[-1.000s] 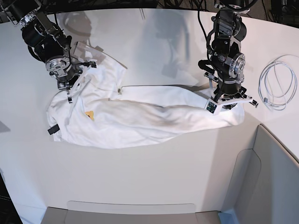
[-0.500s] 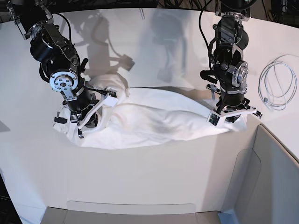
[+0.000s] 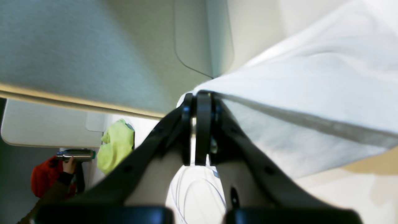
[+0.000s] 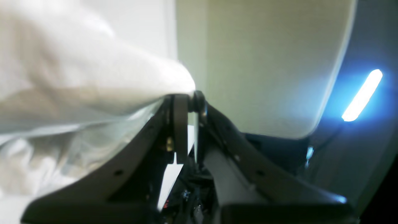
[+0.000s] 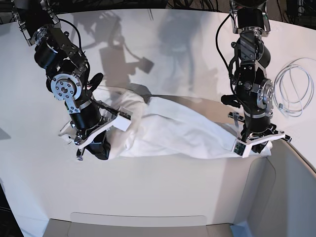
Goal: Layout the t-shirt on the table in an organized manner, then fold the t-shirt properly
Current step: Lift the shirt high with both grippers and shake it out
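The t-shirt [image 5: 182, 129] shows its plain white side and stretches as a long bundle across the table [image 5: 158, 182] between both grippers. My left gripper [image 5: 256, 144], on the right of the base view, is shut on the shirt's right end. In the left wrist view the left gripper [image 3: 199, 101] pinches a cloth edge of the t-shirt [image 3: 311, 93]. My right gripper [image 5: 94, 144] is shut on the shirt's left end. In the right wrist view the right gripper [image 4: 186, 101] clamps the fabric of the t-shirt [image 4: 77, 87]. No print shows.
A coiled white cable [image 5: 294, 88] lies at the far right of the table. Grey padded panels stand at the right [image 5: 291, 197] and along the front [image 5: 138, 224]. Beyond the table, the left wrist view shows a green cloth [image 3: 116, 144] and a person in red [image 3: 46, 177].
Both arms have moved toward the table's front edge and dragged the shirt along. The right gripper travelled furthest, from the back left to the front left, bunching the shirt's left end.
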Robot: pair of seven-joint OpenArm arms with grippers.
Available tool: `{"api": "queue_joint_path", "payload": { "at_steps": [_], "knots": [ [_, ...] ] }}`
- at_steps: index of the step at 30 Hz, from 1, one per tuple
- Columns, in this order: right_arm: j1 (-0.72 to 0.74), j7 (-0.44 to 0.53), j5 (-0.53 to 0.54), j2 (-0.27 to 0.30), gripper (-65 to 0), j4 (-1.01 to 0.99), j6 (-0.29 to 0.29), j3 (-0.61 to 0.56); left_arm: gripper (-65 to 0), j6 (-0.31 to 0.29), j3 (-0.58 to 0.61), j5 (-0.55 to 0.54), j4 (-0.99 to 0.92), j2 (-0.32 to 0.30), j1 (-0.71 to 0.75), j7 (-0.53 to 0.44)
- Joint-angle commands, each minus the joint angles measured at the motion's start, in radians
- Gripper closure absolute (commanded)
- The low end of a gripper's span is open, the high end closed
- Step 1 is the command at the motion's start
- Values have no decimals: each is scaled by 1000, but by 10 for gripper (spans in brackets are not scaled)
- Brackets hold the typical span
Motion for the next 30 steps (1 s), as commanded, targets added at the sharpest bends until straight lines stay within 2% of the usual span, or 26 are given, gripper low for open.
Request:
{"api": "queue_joint_path", "payload": {
  "at_steps": [1, 9, 11, 14, 18, 26, 30],
  "knots": [
    [20, 6, -9, -5, 0, 19, -47, 9, 0, 14, -3, 16, 20, -6, -29, -21],
    [76, 6, -5, -71, 0, 18, -220, 10, 0, 14, -4, 16, 22, -6, -109, -22],
    [102, 6, -5, -89, 0, 18, -246, 10, 0, 14, -4, 16, 23, -6, -143, -22],
    [146, 6, -2, -100, 0, 11, -249, 9, 0, 14, -3, 16, 28, -16, -192, -22],
    [238, -1, 66, -112, 0, -2, -249, 9, 0, 14, 7, 16, 25, -42, -290, -24],
    [467, 0, 78, -114, 0, -130, -249, 5, 0, 14, 7, 16, 23, -63, -508, -28],
    [599, -1, 144, -114, 0, -197, -249, 9, 0, 14, 7, 16, 22, -63, -611, -124]
  ]
}}
